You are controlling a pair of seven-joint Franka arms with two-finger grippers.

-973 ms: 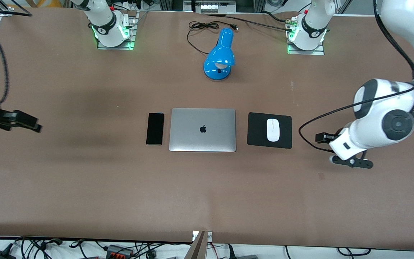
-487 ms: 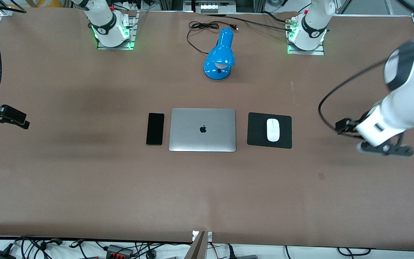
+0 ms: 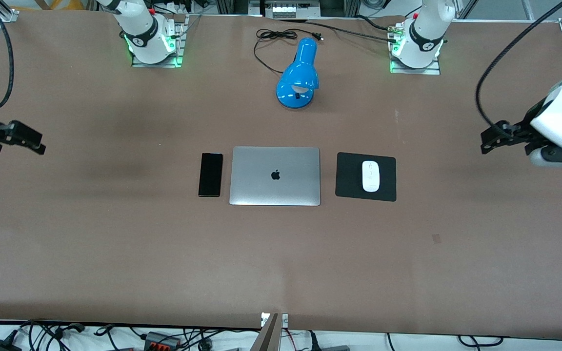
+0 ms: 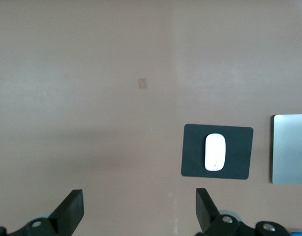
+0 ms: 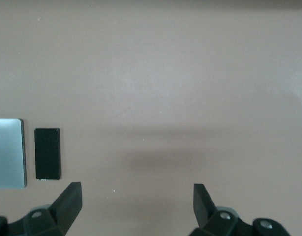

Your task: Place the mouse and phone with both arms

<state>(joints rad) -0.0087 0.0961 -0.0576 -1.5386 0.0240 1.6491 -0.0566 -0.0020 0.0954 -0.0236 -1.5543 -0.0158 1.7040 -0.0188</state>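
Observation:
The white mouse (image 3: 371,176) lies on a black mouse pad (image 3: 388,178) beside a closed silver laptop (image 3: 275,176), toward the left arm's end of the table. The black phone (image 3: 210,174) lies flat beside the laptop, toward the right arm's end. The mouse (image 4: 215,152) also shows in the left wrist view and the phone (image 5: 47,153) in the right wrist view. My left gripper (image 3: 487,143) is open and empty, high over bare table near its end. My right gripper (image 3: 37,146) is open and empty over bare table at its own end.
A blue desk lamp (image 3: 299,75) with a black cord (image 3: 273,39) lies farther from the front camera than the laptop. The arm bases (image 3: 151,39) stand along the table's top edge. Cables hang past the front edge.
Both arms have drawn back from the middle toward their table ends and up toward their bases. The mouse and the phone have not moved.

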